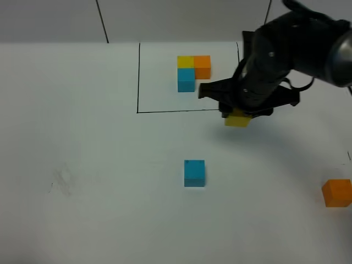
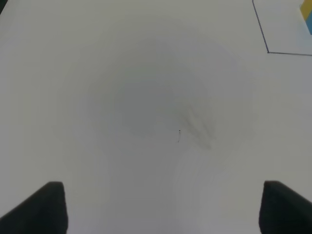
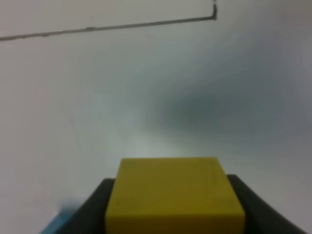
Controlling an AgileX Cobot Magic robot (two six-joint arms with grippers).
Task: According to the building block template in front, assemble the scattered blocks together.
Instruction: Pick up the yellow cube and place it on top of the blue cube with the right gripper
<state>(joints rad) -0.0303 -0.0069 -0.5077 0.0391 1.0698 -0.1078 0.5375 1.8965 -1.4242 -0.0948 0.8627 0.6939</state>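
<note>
Right now my right claw (image 1: 238, 113) is clamped on the yellow cube (image 1: 238, 119), one finger on each of two opposite faces. I carry it just outside the near right corner of the drawn black frame (image 1: 137, 77). The soft shadow under it suggests it hangs clear of the surface (image 1: 82, 165), though I cannot be sure. Inside that frame, toward the far edge, sits the building block template (image 1: 192, 70): yellow at the corner, orange on its right, blue on its near side. I judge that I hold yellow first because it is the corner piece both others must butt against. The blue cube (image 1: 194, 172) stands alone around the middle of the surface, toward the near edge, so it looks like a sensible anchor to set yellow against on its far side. The orange cube (image 1: 336, 192) waits well apart by the right edge, toward the near right corner, within my right arm's side. My left claw (image 2: 163, 209) is spread wide over bare surface on the left with nothing between its fingers, out of the way.
</note>
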